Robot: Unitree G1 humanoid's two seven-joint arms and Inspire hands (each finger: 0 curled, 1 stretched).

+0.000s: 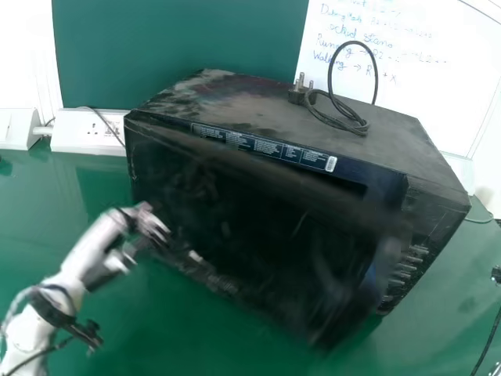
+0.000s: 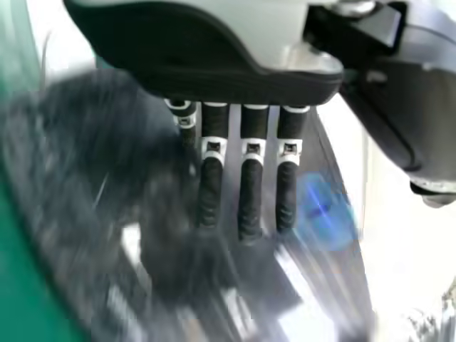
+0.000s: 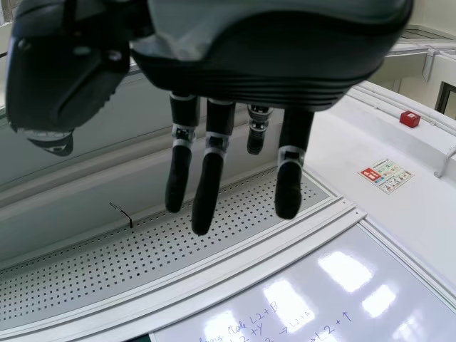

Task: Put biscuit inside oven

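My left hand [image 1: 149, 227] is at the left end of the black oven's front, close to its lower edge. The oven [image 1: 305, 125] is turned at an angle; its dark door [image 1: 258, 235] is blurred and seems to stand out from the body at the right side. In the left wrist view, my left hand [image 2: 249, 178] has straight fingers in front of a blurred dark surface, holding nothing I can see. A blurred blue patch [image 2: 324, 212] lies beyond the fingertips. My right hand [image 3: 206, 171] is open with straight fingers, against the wall and whiteboard.
A black cable [image 1: 337, 106] with a plug lies coiled on the oven's top. Behind stand a white socket box [image 1: 86, 129] and a whiteboard [image 1: 423, 78]. The green table [image 1: 70, 196] extends around the oven, with another cable [image 1: 489, 341] at the right edge.
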